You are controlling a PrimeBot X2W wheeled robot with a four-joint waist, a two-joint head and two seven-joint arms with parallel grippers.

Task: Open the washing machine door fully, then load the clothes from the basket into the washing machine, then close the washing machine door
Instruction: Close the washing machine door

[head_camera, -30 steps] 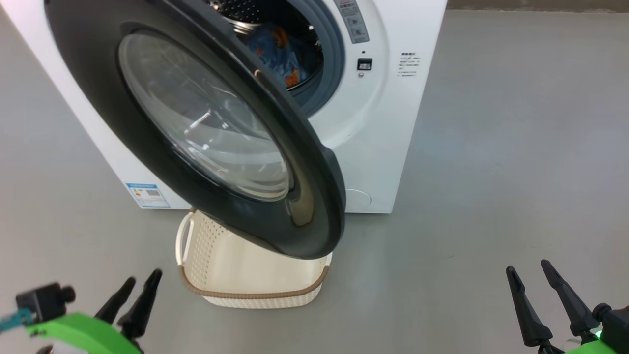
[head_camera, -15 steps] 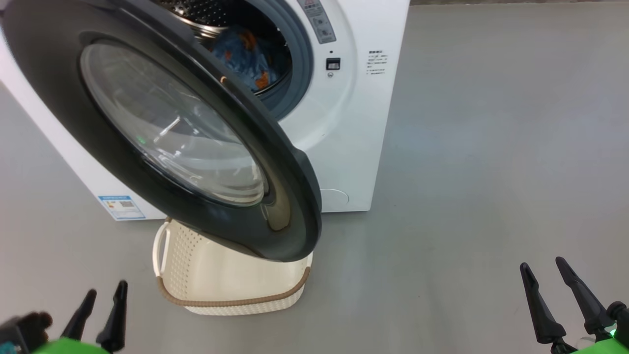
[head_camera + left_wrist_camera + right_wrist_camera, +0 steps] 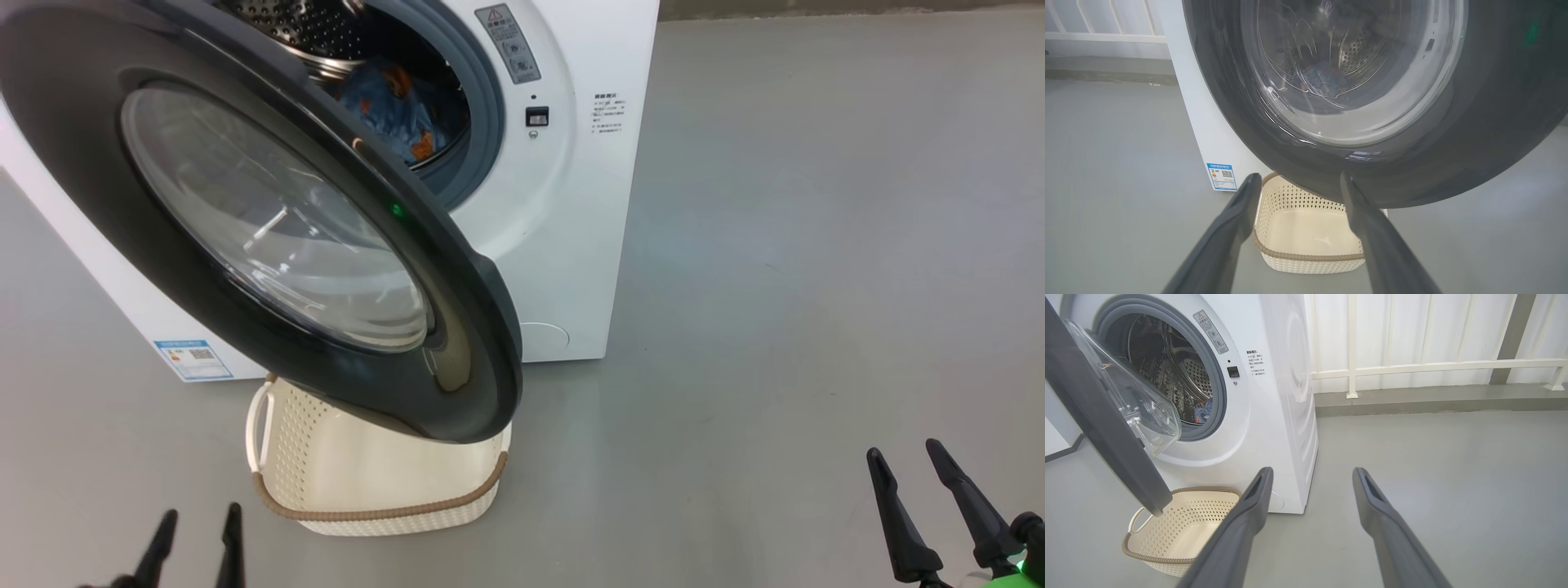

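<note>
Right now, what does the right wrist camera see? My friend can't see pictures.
A white washing machine stands with its round door wide open and blue clothes in the steel drum. An empty-looking cream basket sits on the grey floor below the door, beyond the open right gripper.

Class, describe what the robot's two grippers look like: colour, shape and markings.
Left gripper and right gripper each have two long, dark fingers tapering to pointed tips. Bright green housing sits at the right one's base.
</note>
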